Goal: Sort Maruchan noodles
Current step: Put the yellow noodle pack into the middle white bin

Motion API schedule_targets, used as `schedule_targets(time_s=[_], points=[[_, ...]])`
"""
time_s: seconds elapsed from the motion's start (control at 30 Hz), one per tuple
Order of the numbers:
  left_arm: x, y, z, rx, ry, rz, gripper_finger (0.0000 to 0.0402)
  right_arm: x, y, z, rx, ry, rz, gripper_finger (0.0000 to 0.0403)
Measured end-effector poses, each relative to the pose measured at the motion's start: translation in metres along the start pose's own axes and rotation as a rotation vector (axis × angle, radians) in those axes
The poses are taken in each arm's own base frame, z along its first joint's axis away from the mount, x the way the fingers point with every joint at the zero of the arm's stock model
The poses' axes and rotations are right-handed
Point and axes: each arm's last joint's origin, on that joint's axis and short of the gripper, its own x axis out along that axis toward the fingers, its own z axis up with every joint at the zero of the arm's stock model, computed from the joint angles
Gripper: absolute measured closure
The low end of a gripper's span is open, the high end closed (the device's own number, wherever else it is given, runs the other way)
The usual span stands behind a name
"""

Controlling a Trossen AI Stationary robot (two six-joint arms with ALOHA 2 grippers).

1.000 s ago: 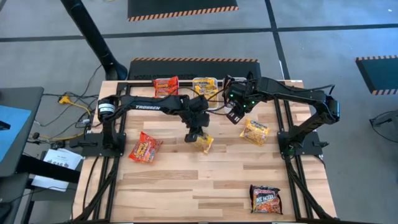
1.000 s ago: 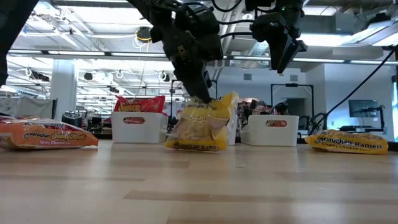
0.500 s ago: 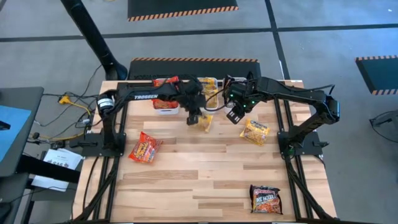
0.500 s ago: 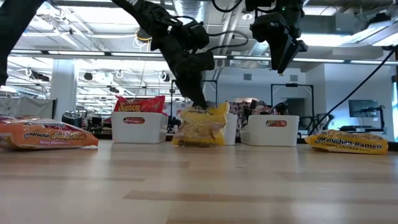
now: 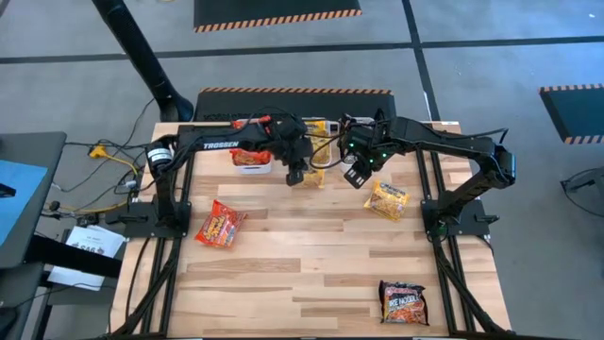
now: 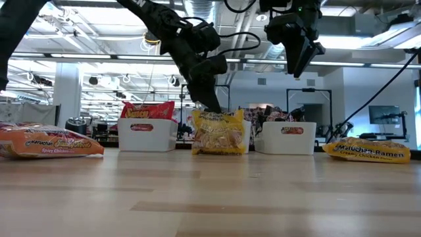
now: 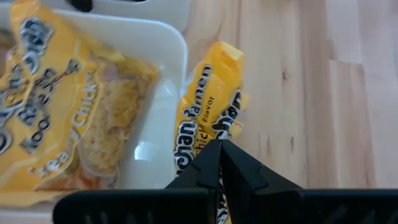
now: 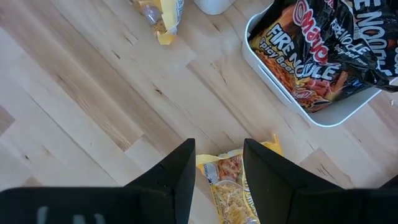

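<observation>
My left gripper (image 5: 298, 174) is shut on a yellow Maruchan noodle packet (image 6: 217, 133) just in front of the middle white tray (image 7: 163, 93), which holds another yellow packet (image 7: 68, 118). My right gripper (image 8: 217, 163) hangs open and empty above the table, over a yellow packet (image 5: 387, 200) lying flat. More packets lie flat on the wood: a red-orange one (image 5: 221, 226) at the left and a black one (image 5: 403, 302) at the near right. A red packet (image 6: 139, 110) stands in the left tray and black ones (image 8: 323, 50) fill the right tray. My left gripper pinches the yellow packet's upper edge (image 6: 212, 114) between its two shut fingers (image 7: 208, 163), slanting down from the table's left and near side. The packet stands upright below the fingers, right beside the tray's outer wall. Its lower end (image 6: 217, 152) rests on the wood.
Three white trays (image 6: 146, 135) stand in a row along the table's far edge. The two arms' wrists are close together there. Bare wood (image 5: 311, 264) stretches across the middle and near left of the table. The room behind is full of shelves and lamps.
My left gripper has swung from mid-table toward the far edge, carrying the yellow packet up to the middle tray. The packet, slanted before, now stands upright. The gripper stays shut on it.
</observation>
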Motion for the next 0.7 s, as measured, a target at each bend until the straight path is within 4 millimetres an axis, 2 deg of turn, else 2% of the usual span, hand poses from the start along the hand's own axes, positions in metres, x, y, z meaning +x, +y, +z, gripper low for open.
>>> schedule_targets(time_s=[0.37, 0.7], points=[[-0.002, 0.003, 0.001, -0.055, 0.017, 0.034, 0.0393, 0.0, 0.0, 0.0, -0.001, 0.003, 0.002, 0.0243], [-0.027, 0.004, 0.029, -0.05, -0.017, 0.042, 0.0299, 0.0, 0.0, 0.0, -0.002, 0.005, 0.005, 0.0243]])
